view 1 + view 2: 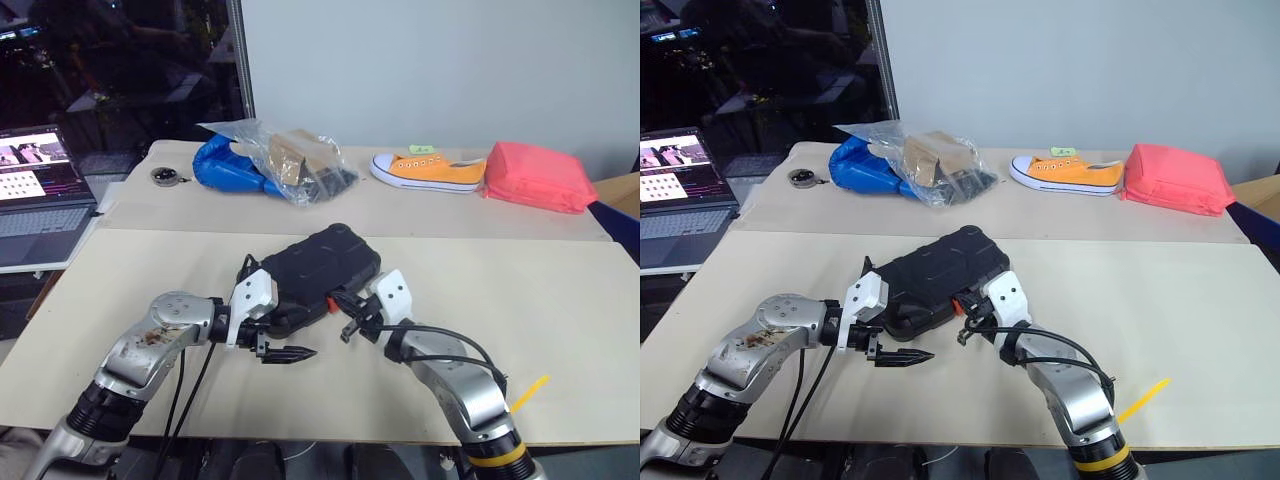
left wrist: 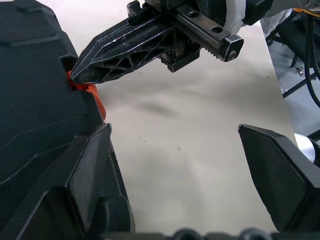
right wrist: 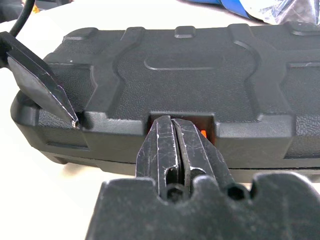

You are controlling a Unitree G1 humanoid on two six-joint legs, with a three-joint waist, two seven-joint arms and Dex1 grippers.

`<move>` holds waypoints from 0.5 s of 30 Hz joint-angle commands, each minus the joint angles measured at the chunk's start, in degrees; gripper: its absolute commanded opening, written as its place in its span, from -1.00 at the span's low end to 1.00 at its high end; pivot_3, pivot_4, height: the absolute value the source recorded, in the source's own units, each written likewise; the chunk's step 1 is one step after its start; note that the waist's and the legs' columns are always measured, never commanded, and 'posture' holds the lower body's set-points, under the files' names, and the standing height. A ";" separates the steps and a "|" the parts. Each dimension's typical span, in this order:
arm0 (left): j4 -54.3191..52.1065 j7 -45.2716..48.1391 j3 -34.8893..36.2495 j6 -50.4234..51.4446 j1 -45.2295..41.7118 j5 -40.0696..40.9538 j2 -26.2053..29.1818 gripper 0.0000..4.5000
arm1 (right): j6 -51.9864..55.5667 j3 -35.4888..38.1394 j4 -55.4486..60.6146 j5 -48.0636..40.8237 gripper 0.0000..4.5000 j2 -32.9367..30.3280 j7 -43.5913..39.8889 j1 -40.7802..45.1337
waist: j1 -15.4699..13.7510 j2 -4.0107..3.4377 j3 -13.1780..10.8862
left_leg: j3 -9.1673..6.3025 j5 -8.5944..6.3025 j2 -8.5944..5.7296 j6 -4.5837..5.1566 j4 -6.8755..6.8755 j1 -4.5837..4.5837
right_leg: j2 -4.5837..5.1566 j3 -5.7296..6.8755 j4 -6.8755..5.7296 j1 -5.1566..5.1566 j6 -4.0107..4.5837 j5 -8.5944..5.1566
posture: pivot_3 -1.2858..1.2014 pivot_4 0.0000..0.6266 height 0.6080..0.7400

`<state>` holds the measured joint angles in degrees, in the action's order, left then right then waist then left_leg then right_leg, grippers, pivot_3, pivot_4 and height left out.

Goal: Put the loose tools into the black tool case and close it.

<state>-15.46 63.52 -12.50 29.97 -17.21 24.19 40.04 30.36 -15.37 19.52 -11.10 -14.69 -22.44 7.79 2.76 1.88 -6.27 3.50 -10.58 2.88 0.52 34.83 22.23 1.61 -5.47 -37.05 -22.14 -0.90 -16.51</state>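
The black tool case [image 1: 318, 265] lies closed on the near table, lid down. My right gripper [image 3: 172, 124] is shut, and its joined tips sit in the recess of the small orange latch [image 3: 204, 134] on the case's front edge. My left gripper [image 2: 180, 165] is open at the case's near left corner. One of its fingers [image 2: 90, 170] rests against the case shell, and the other [image 1: 288, 353] hangs over bare table. In the left wrist view the right gripper [image 2: 82, 74] touches the latch [image 2: 89, 89]. The loose tools are out of view.
On the far table lie a clear plastic bag [image 1: 290, 160] over a blue item, an orange shoe [image 1: 428, 170] and a pink pouch [image 1: 538, 176]. A laptop [image 1: 40, 190] stands at the left. A yellow strip [image 1: 530, 392] lies near the front right edge.
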 commanded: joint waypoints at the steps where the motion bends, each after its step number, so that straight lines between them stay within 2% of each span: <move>1: 0.10 0.06 -1.60 1.41 0.98 -0.70 0.06 0.94 | 3.28 -2.19 -7.78 2.95 -0.97 -1.58 0.32 -3.10 | -0.07 0.00 0.02 | -0.01 -0.08 0.00 -0.13 0.00 -0.03 | 0.03 0.00 0.02 0.00 0.01 0.00 | 0.03 -0.52 1.00; 15: 0.44 -0.35 -1.50 1.12 1.40 -0.92 -0.37 0.94 | 10.71 -3.04 -8.31 1.56 -0.97 -1.37 -0.90 -1.49 | -0.01 0.10 0.26 | 0.00 -0.12 -0.03 -0.20 -0.09 -0.11 | 0.73 0.10 0.21 0.03 0.01 0.00 | 0.03 -0.52 1.00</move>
<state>-15.40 63.38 -12.62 30.12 -16.86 24.13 39.82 32.04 -15.67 19.50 -10.32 -15.46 -23.26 8.55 2.76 1.98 -6.00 3.50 -10.71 2.85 0.31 34.74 22.10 2.35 -5.37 -36.84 -22.11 -0.89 -16.51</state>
